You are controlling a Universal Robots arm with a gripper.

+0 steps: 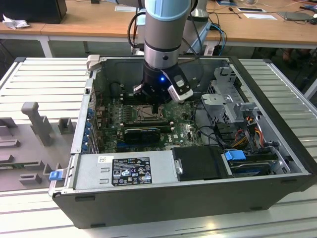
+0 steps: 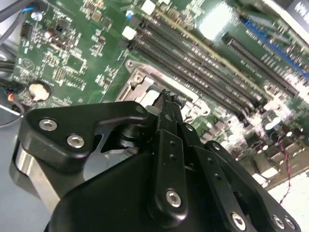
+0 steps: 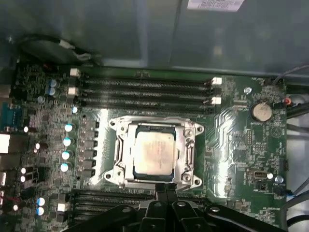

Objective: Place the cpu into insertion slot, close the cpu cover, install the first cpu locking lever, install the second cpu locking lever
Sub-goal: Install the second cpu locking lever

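Hanging inside the open computer case [image 1: 277, 163], exterior view: gripper [image 1: 157, 103] low over the insertion slot [image 1: 143, 113]. First wrist view: cpu [image 3: 153, 152] seated in the socket, cpu cover [image 3: 155, 129] down around it. Second wrist view: fingers [image 2: 170, 116] pressed together, holding nothing, at the socket's edge.

In the first wrist view the cpu [image 3: 153, 152] lies in the insertion slot [image 3: 189, 154], the cpu cover [image 3: 126, 127] down around it. The gripper [image 3: 165, 186] hangs just at the socket's edge. In the exterior view the power supply [image 1: 126, 170] sits at six o'clock from the socket, the drive cage [image 1: 229, 99] at three o'clock.
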